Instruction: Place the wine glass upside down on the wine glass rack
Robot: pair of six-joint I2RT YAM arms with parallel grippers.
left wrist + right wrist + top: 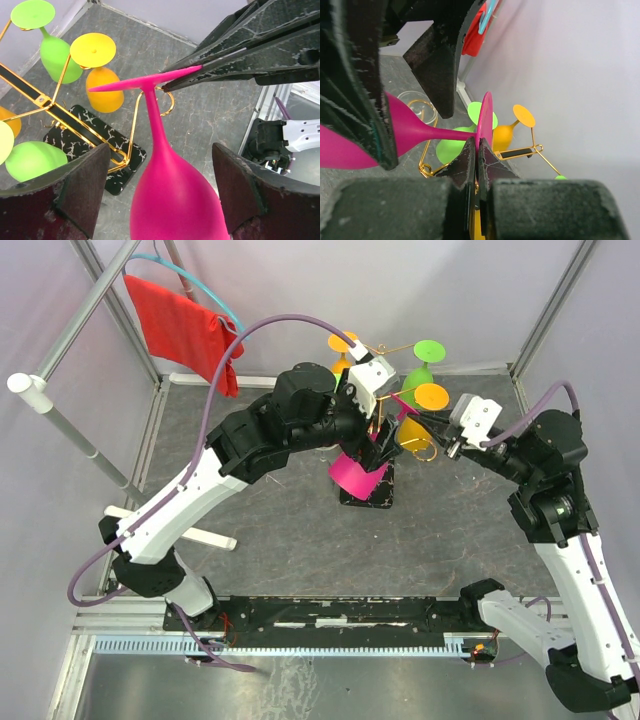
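The pink wine glass [358, 478] hangs upside down, foot up and bowl down, beside the gold wire rack [420, 448] on its black marble base [372, 496]. In the left wrist view the stem [156, 120] passes a curled gold arm [169, 102]; I cannot tell if it rests in it. My left gripper [160, 195] is open, its fingers either side of the bowl [175, 200] with a gap on the left. My right gripper [480, 147] is shut on the rim of the glass's foot [486, 112]. Its fingers [240, 55] show in the left wrist view.
Green [425, 355] and orange [345, 345] glasses hang upside down on other rack arms, with another orange one [425, 400] close to my right gripper [415, 430]. A red cloth [185, 330] hangs at the back left. A white pole [60, 410] slants along the left side.
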